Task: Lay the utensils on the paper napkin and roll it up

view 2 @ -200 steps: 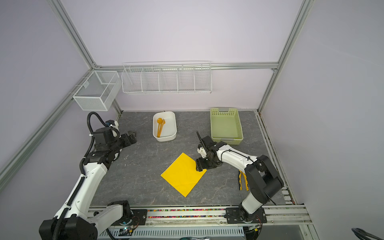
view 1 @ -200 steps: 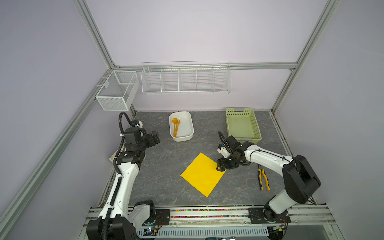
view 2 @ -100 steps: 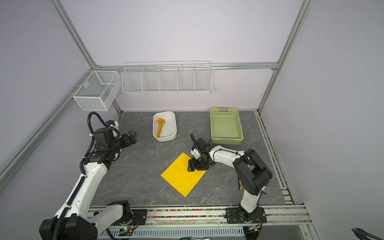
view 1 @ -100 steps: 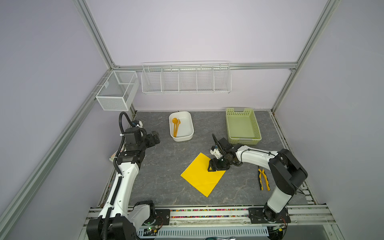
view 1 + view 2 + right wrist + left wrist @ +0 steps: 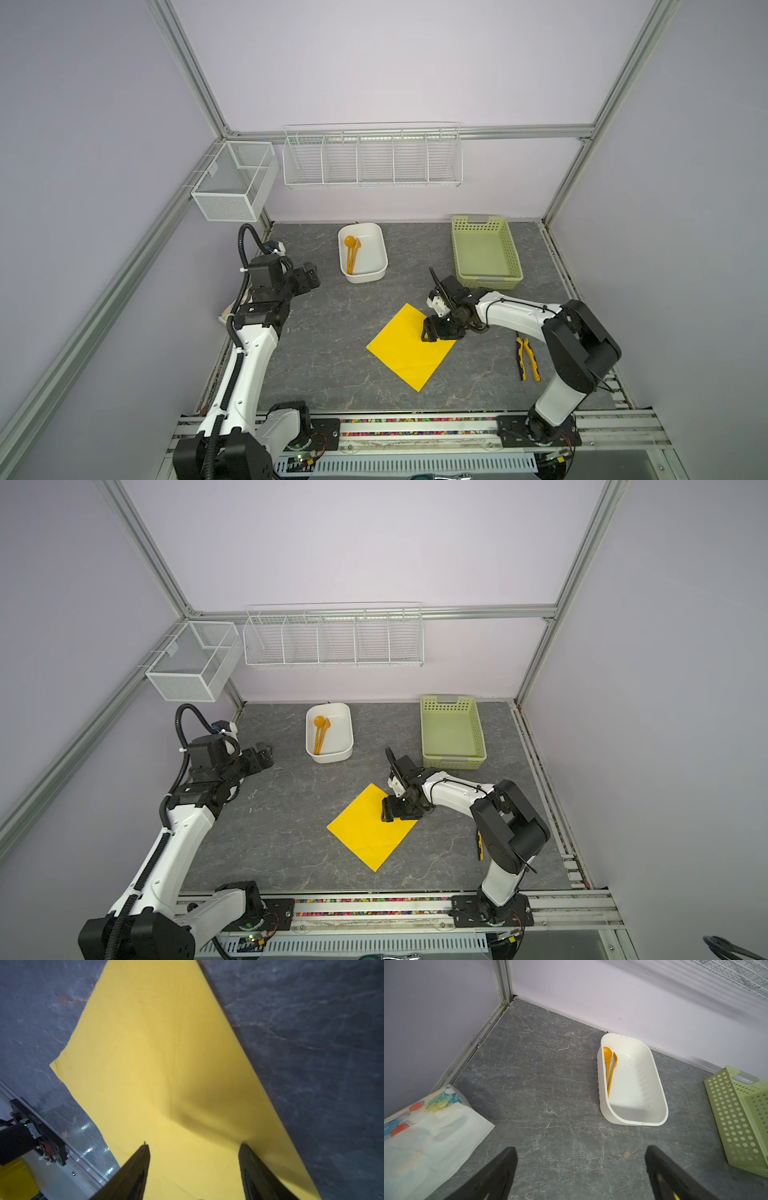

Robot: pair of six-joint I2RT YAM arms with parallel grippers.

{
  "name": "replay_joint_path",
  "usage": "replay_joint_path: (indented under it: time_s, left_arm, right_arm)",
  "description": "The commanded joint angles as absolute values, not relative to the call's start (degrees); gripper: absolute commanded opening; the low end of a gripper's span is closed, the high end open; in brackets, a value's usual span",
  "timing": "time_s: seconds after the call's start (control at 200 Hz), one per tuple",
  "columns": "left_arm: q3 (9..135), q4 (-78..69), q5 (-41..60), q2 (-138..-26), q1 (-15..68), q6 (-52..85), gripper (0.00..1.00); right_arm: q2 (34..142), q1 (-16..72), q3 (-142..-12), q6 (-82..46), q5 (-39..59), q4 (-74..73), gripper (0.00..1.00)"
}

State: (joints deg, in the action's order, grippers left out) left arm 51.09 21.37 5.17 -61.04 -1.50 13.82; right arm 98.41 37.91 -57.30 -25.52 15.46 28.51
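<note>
Nearest, in the lower centre of both top views, the paper napkin (image 5: 409, 353) lies flat on the table (image 5: 324, 345). It is set as a diamond with one corner toward the bottom of the frame; being square, it has no long axis of its own. Over the last second the right tool (image 5: 429, 333) has edged leftward, further over the napkin's right corner. Its fingers are spread and pinch nothing, and the sheet itself has shifted slightly to the right. I judge the napkin is now placed and loading comes next.

Left of centre, the left tool (image 5: 581, 1148) hangs spread and empty, facing the white tub (image 5: 376, 274). Farthest, upper centre, the utensils (image 5: 352, 254) lie inside along its left wall — long axes running up the frame, spoon (image 5: 607, 1053) bowl at the far end.
</note>
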Motion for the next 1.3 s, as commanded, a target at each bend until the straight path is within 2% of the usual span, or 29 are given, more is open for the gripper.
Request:
replay_joint_path:
  time_s: [0.0, 0.535, 0.87, 1.295]
  left_arm:
    - [51.44, 21.96, 4.57, -60.86, -1.76, 13.01, 0.97]
    - [51.80, 22.05, 6.01, -61.87, -1.76, 13.36, 0.97]
    - [52.17, 21.84, 7.75, -62.79, -1.74, 13.77, 0.96]
    - [52.26, 21.23, 9.72, -63.72, -1.76, 14.85, 0.95]
  right_arm:
    - [97.00, 37.44, -55.46, -26.18, 12.28, 32.14, 0.71]
    - [92.32, 37.19, -54.84, -28.69, 10.37, 32.85, 0.72]
    - [86.89, 36.18, -62.45, -28.08, 8.75, 35.53, 0.72]
    - [87.61, 26.76, -75.75, -23.31, 1.28, 44.44, 0.61]
